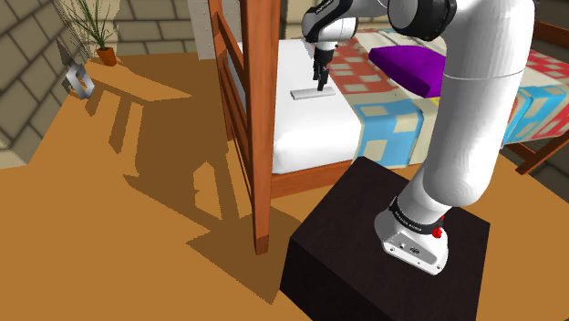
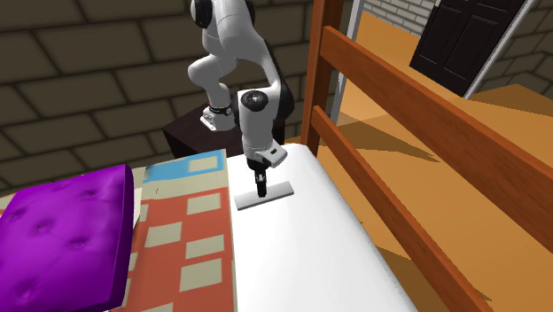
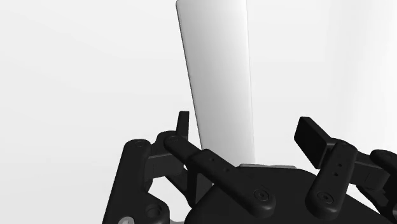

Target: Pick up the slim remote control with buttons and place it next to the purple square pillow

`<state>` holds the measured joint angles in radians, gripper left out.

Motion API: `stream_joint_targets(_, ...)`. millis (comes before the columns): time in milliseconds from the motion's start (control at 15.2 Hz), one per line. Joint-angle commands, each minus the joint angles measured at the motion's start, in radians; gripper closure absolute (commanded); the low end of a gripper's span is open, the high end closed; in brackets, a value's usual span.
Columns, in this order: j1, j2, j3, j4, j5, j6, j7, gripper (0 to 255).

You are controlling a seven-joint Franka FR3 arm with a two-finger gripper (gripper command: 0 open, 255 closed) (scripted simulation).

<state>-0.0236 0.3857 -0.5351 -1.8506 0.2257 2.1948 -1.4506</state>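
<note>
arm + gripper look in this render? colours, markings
White arm with smooth rounded links and dark joints. A black band rings it near the base, with a red dot beside it. The gripper is all black: two slim fingers on hinged links with round pivots.

Remote (image 2: 263, 195): plain pale grey-white. Sheet (image 2: 301, 257): white. Pillow (image 2: 62, 235): purple, tufted. Quilt (image 2: 182, 239), at 9 o'clock from the remote in the second exterior view: patchwork of red, cream and light blue squares. Bed frame (image 2: 399, 93): red-brown wood. Jaws: black. Stand (image 1: 346, 246): near-black.
</note>
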Motion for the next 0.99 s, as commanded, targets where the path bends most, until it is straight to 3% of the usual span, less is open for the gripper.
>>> stream_joint_targets(0, -0.025, 0.052, 0.02, 0.042, 0.031, 0.004, -0.044, 0)
stream_joint_targets(462, -0.04, 0.103, 0.04, 0.024, 0.064, 0.069, -0.064, 0)
stream_joint_targets(924, -0.04, 0.103, 0.04, 0.023, 0.064, 0.069, -0.064, 0)
